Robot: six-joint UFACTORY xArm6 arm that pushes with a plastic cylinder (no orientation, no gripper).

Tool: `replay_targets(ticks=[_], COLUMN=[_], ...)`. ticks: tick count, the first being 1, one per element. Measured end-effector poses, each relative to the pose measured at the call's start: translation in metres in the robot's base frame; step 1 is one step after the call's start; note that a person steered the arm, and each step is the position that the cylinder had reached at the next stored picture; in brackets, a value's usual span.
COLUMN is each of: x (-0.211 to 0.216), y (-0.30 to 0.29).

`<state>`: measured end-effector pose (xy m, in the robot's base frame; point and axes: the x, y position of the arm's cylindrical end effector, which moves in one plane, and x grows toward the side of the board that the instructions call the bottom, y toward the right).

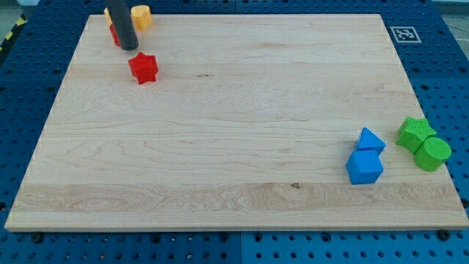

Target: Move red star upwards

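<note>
Blue perforated plate point(44, 44) surrounds a pale wooden table point(242, 110); a printed marker point(404, 34) sits beyond its corner at the view's top right, and a strip of striped tape point(10, 34) shows at the view's top left. Our arm carries no fingers, only a dark rod point(121, 22), so nothing is clenched, released or grasped. Our tip point(130, 48) rests near the table's top-left corner. The red star point(143, 67) lies just below the tip and slightly toward the view's right, near it but, as far as we can judge, not touching. Behind the rod, a second red block point(114, 34) is partly hidden and its shape cannot be made out. An orange block point(140, 16) stands just to the tip's upper right. Well apart from the tip, toward the view's bottom right, lie a blue pointed block point(371, 139) touching a blue cube-like block point(364, 167), and a green star point(415, 133) against a green cylinder point(432, 154). We judge the push not yet begun, since the tip stands on the wrong side of the star. To do the step well, we would circle round the star without clipping it, settle directly below its middle, and push straight toward the view's top. Pushing off-centre would likely spin the star aside. Little room remains above it, so a short stroke would suit, stopping before the two neighbouring blocks.
</note>
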<state>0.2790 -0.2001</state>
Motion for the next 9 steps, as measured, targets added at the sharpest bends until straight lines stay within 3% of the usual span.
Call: replay_targets(ticks=[4, 6, 7, 9], x=[0.007, 0.115, 0.121, 0.106], y=[-0.034, -0.007, 0.045, 0.043])
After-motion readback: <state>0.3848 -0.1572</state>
